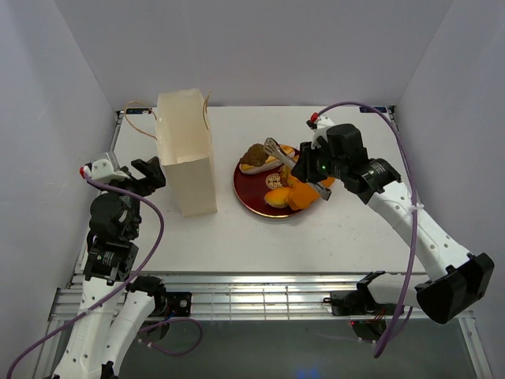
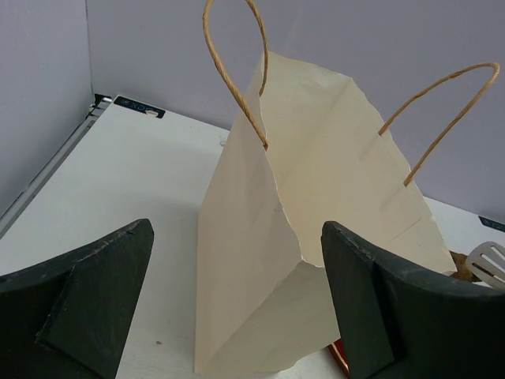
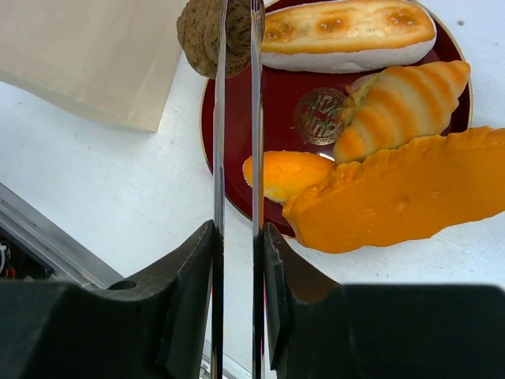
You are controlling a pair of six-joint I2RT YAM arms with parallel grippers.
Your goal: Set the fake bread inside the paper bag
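The paper bag (image 1: 185, 154) stands upright and open at the left of the table; the left wrist view shows it (image 2: 316, 181) close ahead with its string handles up. My left gripper (image 1: 150, 175) is open and empty just left of the bag, its jaws (image 2: 237, 308) spread wide before the bag's near corner. My right gripper (image 1: 304, 170) is shut on the silver tongs (image 3: 218, 118). The tongs hold nothing; a brown bread lies at the plate's back left edge. On the dark red plate (image 3: 237, 118) lie a long roll (image 3: 347, 35), croissant (image 3: 402, 103), oval bun (image 3: 288, 174) and orange slab (image 3: 402, 193).
The plate (image 1: 252, 201) sits right of the bag, a short gap between them. White enclosure walls close the table at back and both sides. A metal rail runs along the near edge (image 1: 260, 296). The tongs' tip shows past the bag (image 2: 489, 264).
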